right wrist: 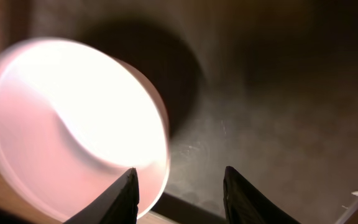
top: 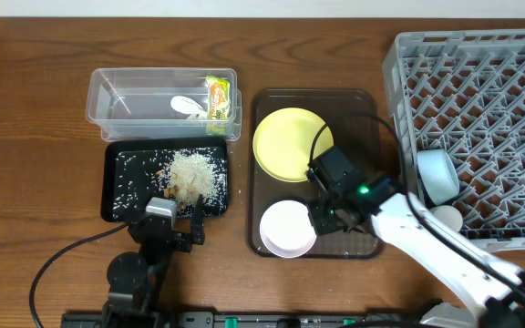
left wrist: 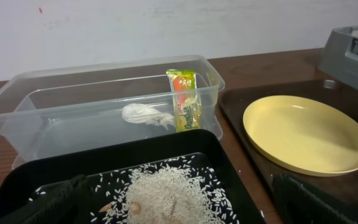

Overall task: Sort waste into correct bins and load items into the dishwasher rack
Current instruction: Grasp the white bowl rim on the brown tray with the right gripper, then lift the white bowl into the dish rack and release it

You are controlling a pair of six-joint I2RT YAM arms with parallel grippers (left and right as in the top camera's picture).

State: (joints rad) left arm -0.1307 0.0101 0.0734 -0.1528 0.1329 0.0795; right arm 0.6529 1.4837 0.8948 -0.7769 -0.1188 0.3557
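The clear tub (top: 103,100) holds the green-and-yellow wrapper (top: 218,97) and the white scrap (top: 187,107); both also show in the left wrist view, wrapper (left wrist: 185,99) and scrap (left wrist: 146,114). The black tray (top: 115,196) holds the rice crumbs (top: 192,173). My left gripper (top: 173,223) is open and empty at that tray's front edge, over the rice (left wrist: 166,193). The yellow plate (top: 290,144) and white bowl (top: 285,228) sit on the brown tray. My right gripper (top: 320,219) is closing, its fingers (right wrist: 180,171) straddling the bowl's (right wrist: 73,118) right rim. No chopsticks are in view.
The brown serving tray (top: 358,114) lies in the middle. The grey dishwasher rack (top: 481,109) fills the right side, with a light-blue bowl (top: 436,173) and a small white cup (top: 447,217) at its left edge. The right arm's cable crosses the tray.
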